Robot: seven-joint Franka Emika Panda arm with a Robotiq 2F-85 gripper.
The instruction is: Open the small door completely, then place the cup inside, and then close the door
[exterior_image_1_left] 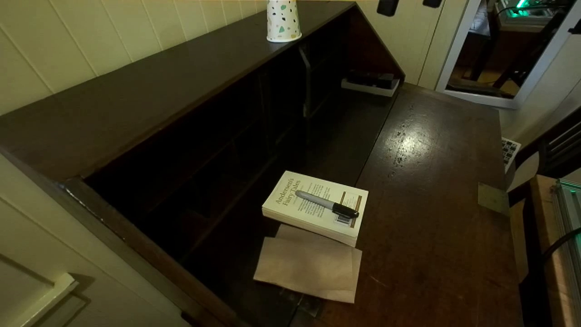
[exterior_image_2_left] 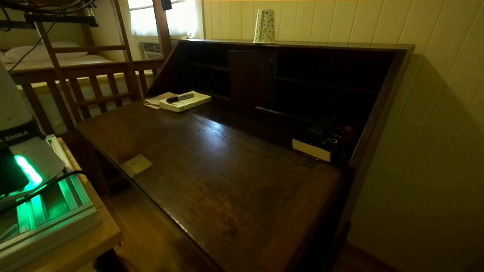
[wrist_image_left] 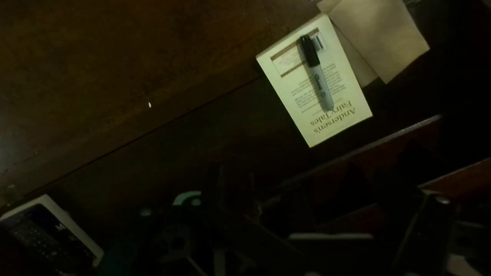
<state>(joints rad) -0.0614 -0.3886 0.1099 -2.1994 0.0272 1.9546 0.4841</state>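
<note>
In an exterior view, a bright window (exterior_image_2_left: 181, 22) sits at eleven o'clock above an air conditioner (exterior_image_2_left: 151, 50); a wooden bed (exterior_image_2_left: 89, 68) stands at ten. Panelled wall (exterior_image_2_left: 378, 26) spans twelve to four, wood floor (exterior_image_2_left: 151, 228) shows at seven, and glare (exterior_image_2_left: 215, 130) brightens the dark desk (exterior_image_2_left: 208, 181) near centre.

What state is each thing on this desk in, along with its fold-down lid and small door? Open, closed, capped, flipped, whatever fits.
Cup: upside down on the desk top.
Small door: upright; too dark to tell shut from ajar.
Lid: folded down, open.
White book: closed, lying flat.
Marker: capped, lying on the white book.
Brown paper: lying beside the white book.
Black book: closed, lying flat.
</note>
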